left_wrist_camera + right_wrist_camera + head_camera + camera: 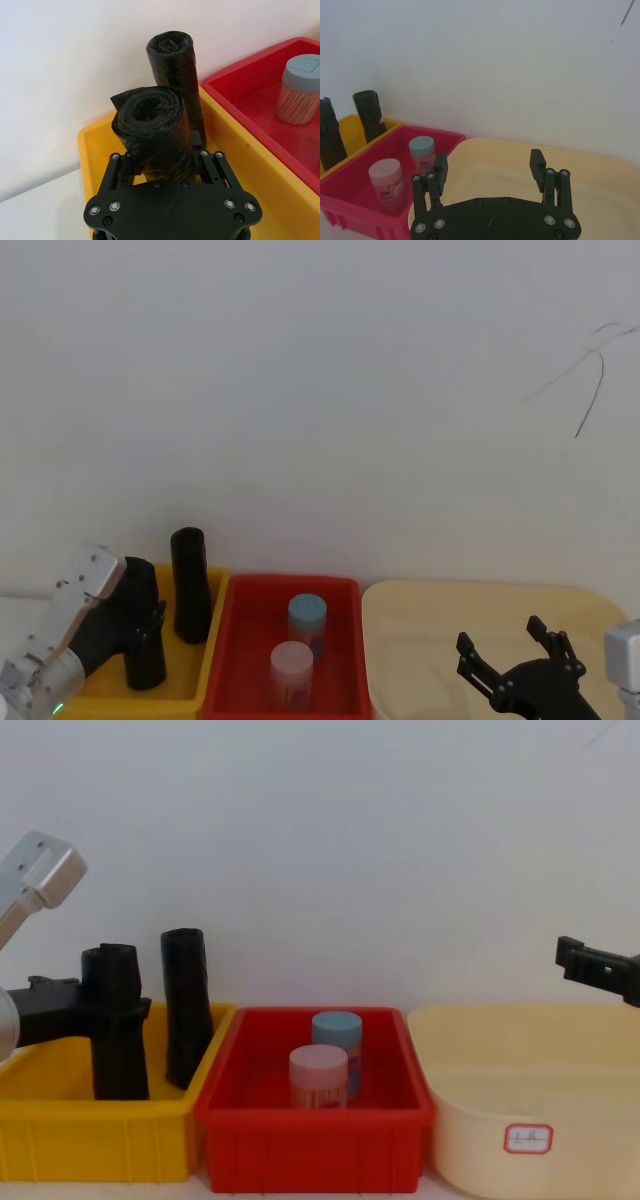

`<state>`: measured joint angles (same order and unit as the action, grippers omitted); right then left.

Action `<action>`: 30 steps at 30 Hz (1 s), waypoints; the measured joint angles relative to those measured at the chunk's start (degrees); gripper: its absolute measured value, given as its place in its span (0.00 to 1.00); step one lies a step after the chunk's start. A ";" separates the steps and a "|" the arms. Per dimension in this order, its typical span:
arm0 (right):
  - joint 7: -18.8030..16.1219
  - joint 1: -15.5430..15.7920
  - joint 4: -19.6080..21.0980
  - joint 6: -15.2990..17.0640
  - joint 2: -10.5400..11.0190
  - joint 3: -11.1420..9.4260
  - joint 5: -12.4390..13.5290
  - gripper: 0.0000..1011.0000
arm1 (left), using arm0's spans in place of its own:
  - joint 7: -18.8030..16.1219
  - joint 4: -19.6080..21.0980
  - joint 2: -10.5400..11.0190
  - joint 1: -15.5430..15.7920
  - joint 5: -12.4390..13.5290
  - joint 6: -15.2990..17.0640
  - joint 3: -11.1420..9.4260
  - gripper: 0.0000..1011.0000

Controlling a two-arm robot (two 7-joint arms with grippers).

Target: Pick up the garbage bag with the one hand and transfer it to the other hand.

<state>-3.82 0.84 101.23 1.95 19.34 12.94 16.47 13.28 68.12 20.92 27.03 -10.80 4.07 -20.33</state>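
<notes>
The biggest thing in front of me is a wide cream plastic tub (480, 1105) on my right side. Next to it, in the middle, sits a red plastic bin (310, 1150), and a yellow plastic bin (90, 1150) sits just beside that on my left. My right gripper (489, 162) hangs over the cream tub with its 2 fingers wide apart, and it holds nothing. My left gripper (159, 152) reaches into the yellow bin, and its 2 fingers squeeze a black rolled-up plastic garbage bag (150, 120) from both sides. That roll stands upright with its bottom end down inside the yellow bin. A 2nd black roll of bags (185, 1005) stands just behind it in the same bin, leaning a little. In the red bin stand 2 small round jars close together, 1 with a blue lid (337, 1025) and 1 with a pink lid (318, 1075).
</notes>
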 joint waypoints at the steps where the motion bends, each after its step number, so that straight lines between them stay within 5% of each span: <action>1: 0.00 0.00 0.00 0.00 0.00 0.00 0.00 0.99 | 0.00 -0.01 -0.01 0.01 0.00 0.00 0.00 0.51; 16: 0.00 0.00 0.00 0.00 0.00 0.00 0.00 0.99 | 0.92 0.71 0.10 -0.12 -0.41 0.18 0.53 0.47; 30: 0.00 0.00 0.00 0.00 0.00 0.00 0.00 0.99 | 7.04 5.80 1.78 -0.19 -5.33 0.18 3.67 0.47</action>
<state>-3.83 0.84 101.23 1.95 19.34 12.94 16.46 20.32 73.92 22.70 26.84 -16.13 4.25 -16.66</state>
